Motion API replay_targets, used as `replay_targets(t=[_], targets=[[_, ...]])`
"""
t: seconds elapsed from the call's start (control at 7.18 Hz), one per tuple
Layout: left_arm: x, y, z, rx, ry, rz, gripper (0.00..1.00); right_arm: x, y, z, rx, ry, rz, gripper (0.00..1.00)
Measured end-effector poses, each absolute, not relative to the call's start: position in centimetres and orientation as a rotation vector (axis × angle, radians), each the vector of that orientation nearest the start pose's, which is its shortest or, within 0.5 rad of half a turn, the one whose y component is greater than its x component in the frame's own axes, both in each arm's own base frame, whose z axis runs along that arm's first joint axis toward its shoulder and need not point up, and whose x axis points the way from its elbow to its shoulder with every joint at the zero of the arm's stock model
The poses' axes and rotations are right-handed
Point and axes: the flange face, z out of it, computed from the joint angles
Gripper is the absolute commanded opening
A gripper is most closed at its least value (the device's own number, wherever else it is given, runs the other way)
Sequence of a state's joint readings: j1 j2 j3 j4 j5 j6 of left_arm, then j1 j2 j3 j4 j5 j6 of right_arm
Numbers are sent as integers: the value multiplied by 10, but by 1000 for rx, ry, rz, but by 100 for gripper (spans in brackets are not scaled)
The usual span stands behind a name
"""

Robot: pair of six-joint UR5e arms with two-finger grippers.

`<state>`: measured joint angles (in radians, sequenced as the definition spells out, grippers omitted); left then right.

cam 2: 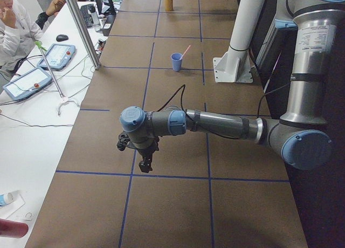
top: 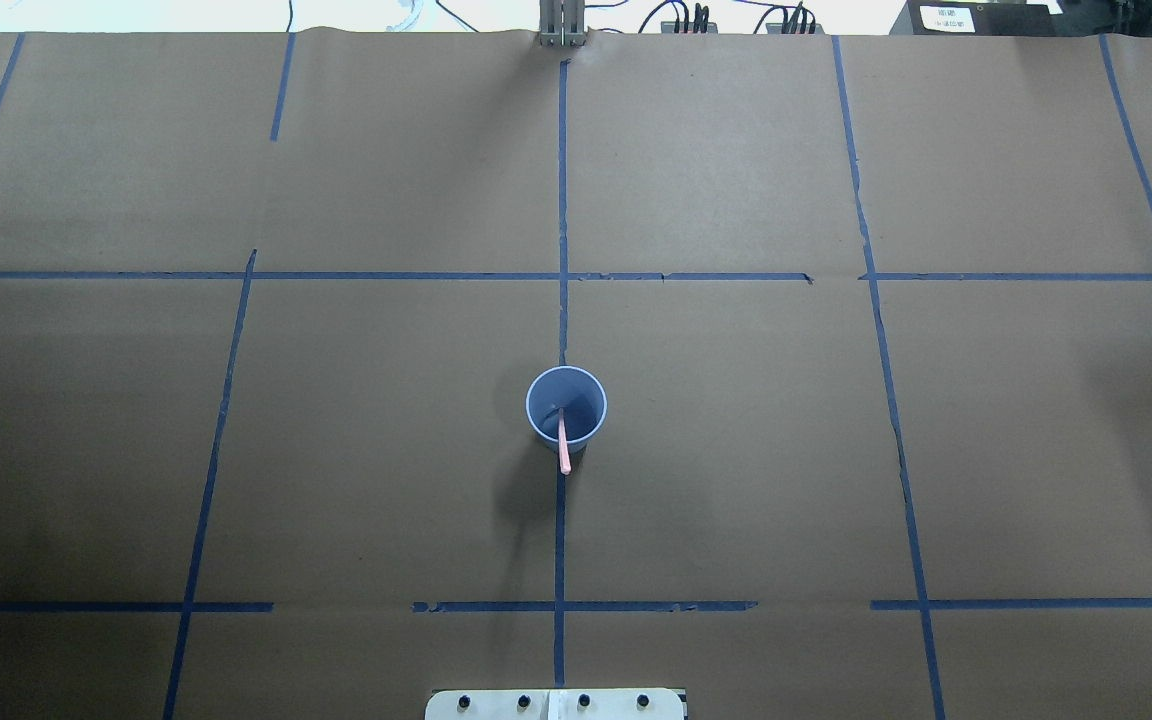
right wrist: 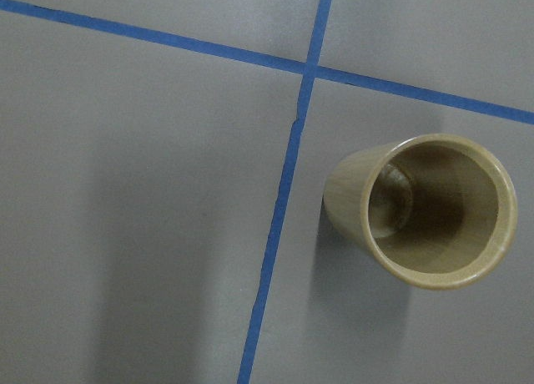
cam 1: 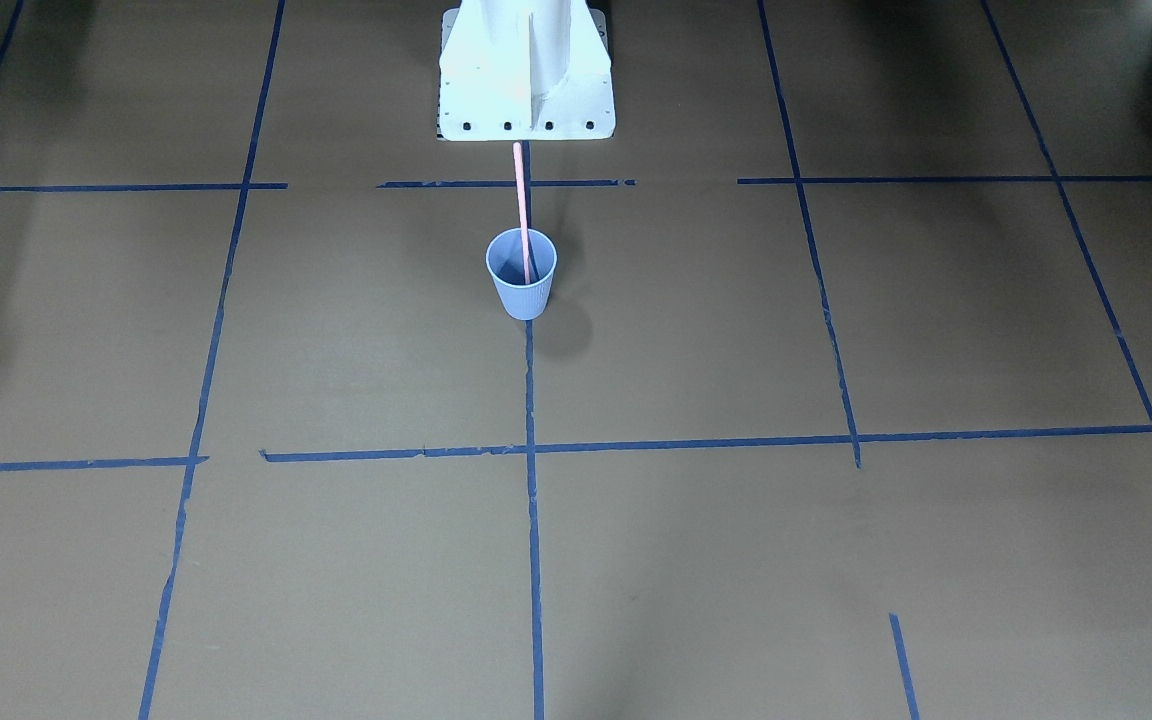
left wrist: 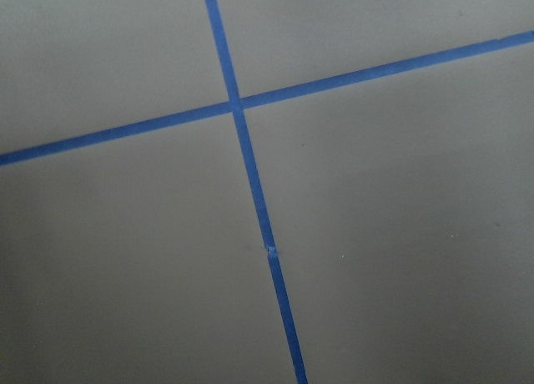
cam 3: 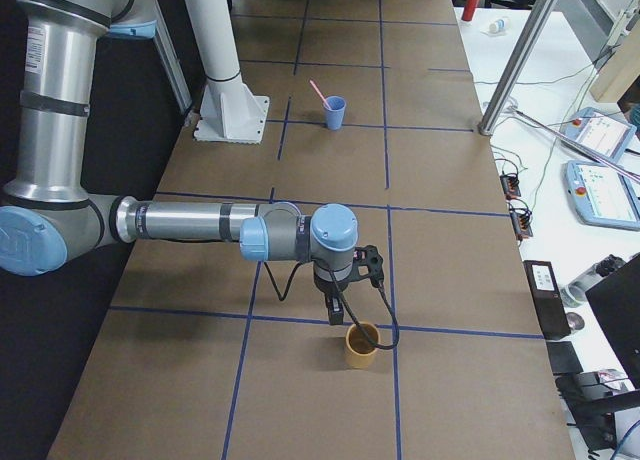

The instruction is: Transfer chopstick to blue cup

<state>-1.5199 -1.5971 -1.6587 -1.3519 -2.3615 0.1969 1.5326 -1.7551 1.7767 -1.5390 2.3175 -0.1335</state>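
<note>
The pale blue ribbed cup [cam 1: 522,285] stands upright at the table's middle, near the robot's base. The pale pink chopstick [cam 1: 520,200] stands in it and leans over the rim toward the base. Both also show in the overhead view, the cup [top: 581,392] and the chopstick [top: 563,452]. My left gripper [cam 2: 145,164] hangs over bare table far from the cup, and shows only in the exterior left view. My right gripper [cam 3: 335,315] hangs beside a tan cup, and shows only in the exterior right view. Both grippers are open.
A tan cup [cam 3: 361,346] stands upright and empty at the table's right end, also in the right wrist view [right wrist: 425,213]. The white base mount [cam 1: 526,70] stands behind the blue cup. Operators and teach pendants [cam 2: 56,56] are beyond the far edge.
</note>
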Motion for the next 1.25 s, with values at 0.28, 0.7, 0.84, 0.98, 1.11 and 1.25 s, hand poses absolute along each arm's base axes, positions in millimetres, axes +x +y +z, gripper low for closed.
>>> replay_targets(t=[0.28,0.7,0.84,0.98,1.11,1.25], targets=[[-38,-496,627,-84,779,64,100,49,-426,637,90,-744,-180,100],[-38,-501,626,-68,770,48,100,48,-437,631,103,-745,-181,100],[-38,-503,624,-64,773,49,100,47,-437,630,90,-757,-160,100],[-38,-502,623,-61,774,50,100,45,-439,628,67,-778,-115,100],[-38,-501,623,-62,774,48,100,44,-440,629,49,-791,-78,100],[-38,-501,625,-65,775,44,100,43,-440,632,37,-796,-60,100]])
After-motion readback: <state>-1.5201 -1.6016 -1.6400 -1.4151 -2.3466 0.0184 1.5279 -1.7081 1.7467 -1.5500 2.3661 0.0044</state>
